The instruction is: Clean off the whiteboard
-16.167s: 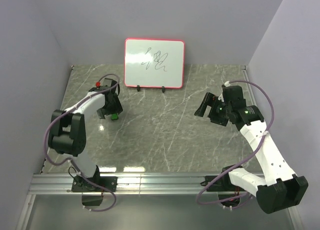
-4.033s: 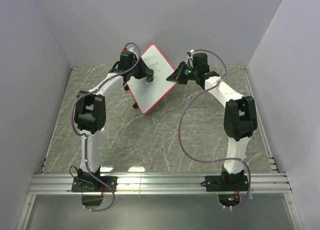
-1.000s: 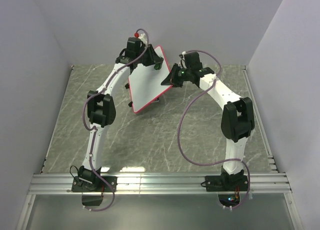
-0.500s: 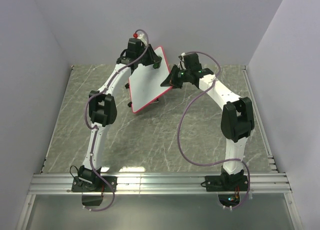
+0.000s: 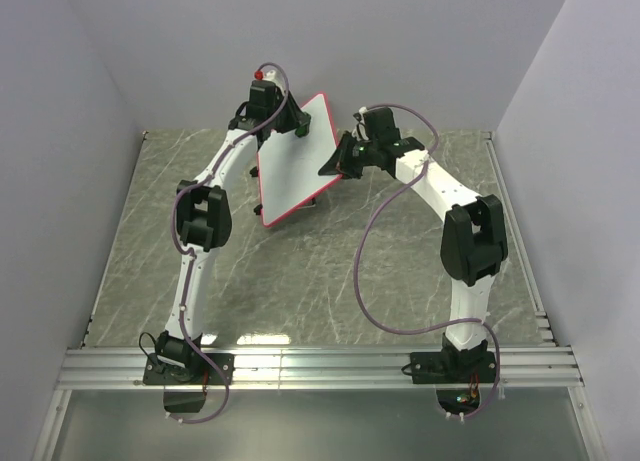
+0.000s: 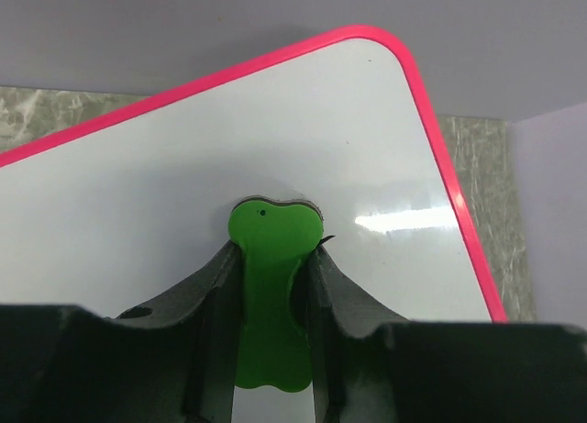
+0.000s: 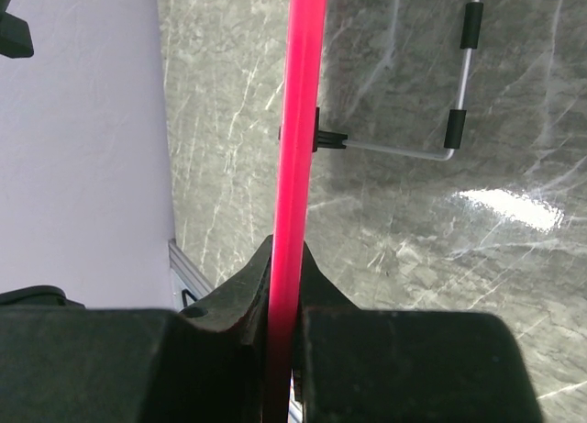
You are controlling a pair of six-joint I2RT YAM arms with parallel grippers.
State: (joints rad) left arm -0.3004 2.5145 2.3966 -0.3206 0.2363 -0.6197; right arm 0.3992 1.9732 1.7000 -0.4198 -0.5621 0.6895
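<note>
The whiteboard [image 5: 290, 166], white with a pink frame, hangs tilted above the back of the table. My right gripper [image 5: 335, 164] is shut on its right edge; in the right wrist view the frame [image 7: 303, 120] runs edge-on between the right gripper's [image 7: 286, 267] jaws. My left gripper [image 5: 296, 131] is shut on a green eraser [image 6: 271, 285] and presses it flat against the board's face [image 6: 138, 194] near the top corner. The left gripper [image 6: 272, 258] covers part of the face. The white area that shows carries no scribble, only a tiny dark speck beside the eraser.
The grey marble table [image 5: 330, 271] lies below, with lilac walls at the back and both sides. The board's wire stand with black feet [image 7: 456, 102] hangs free under it. An aluminium rail [image 5: 320, 366] runs along the near edge by the arm bases.
My left gripper has slid the eraser a little to the left along the upper part of the board. The right gripper keeps its hold and has shifted only slightly.
</note>
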